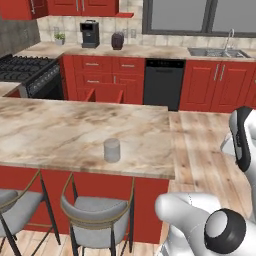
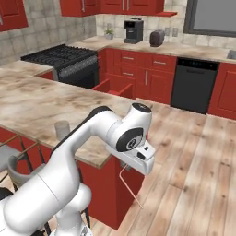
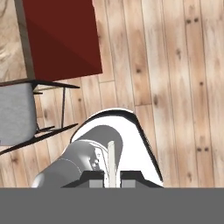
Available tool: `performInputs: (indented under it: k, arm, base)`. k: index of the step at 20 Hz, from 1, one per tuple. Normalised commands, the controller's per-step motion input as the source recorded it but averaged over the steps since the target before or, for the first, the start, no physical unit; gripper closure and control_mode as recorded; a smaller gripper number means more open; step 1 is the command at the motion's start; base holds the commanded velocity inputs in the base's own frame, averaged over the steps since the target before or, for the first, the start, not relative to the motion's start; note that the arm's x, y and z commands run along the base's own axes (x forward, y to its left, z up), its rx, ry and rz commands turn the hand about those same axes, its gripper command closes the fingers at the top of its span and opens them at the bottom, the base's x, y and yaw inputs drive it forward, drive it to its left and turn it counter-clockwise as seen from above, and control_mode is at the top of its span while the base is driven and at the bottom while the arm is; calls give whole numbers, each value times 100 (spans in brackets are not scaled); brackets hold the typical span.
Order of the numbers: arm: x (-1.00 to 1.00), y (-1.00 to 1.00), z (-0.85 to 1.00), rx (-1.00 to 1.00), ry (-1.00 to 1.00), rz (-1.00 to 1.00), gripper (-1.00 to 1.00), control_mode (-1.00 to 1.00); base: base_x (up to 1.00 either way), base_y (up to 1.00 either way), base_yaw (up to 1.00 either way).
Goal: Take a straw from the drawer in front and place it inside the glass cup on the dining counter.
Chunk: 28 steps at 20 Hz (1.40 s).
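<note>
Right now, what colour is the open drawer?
Red, like the cabinets around it. The drawer shows best in the right base view.

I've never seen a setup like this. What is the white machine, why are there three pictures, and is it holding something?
It is a rendered kitchen with a white robot arm on a base that can drive. Two pictures come from cameras on that base, behind the arm to its left and right. The third looks along the gripper from the hand, down at the wooden floor. The gripper is shut on the straw, a thin pale stick hanging below the hand beside the dining counter. On that marble counter stands the glass cup, where the straw should go. Behind, the red drawer stands open.
</note>
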Motion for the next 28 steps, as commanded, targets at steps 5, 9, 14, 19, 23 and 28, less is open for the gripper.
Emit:
performInputs:
  k: [5,9,14,19,23,28]
  arm:
    - [0,0,0,0,0,0,100,100]
    - [0,0,0,0,0,0,100,100]
    - [0,0,0,0,0,0,100,100]
    - [0,0,0,0,0,0,100,100]
    - [0,0,0,0,0,0,100,100]
    - [0,0,0,0,0,0,100,100]
  base:
    - [-50,31,-2]
    - [-44,31,-15]
    - [-27,46,-25]
    - [-10,66,-37]
    - [-27,75,-38]
    - [-49,73,-37]
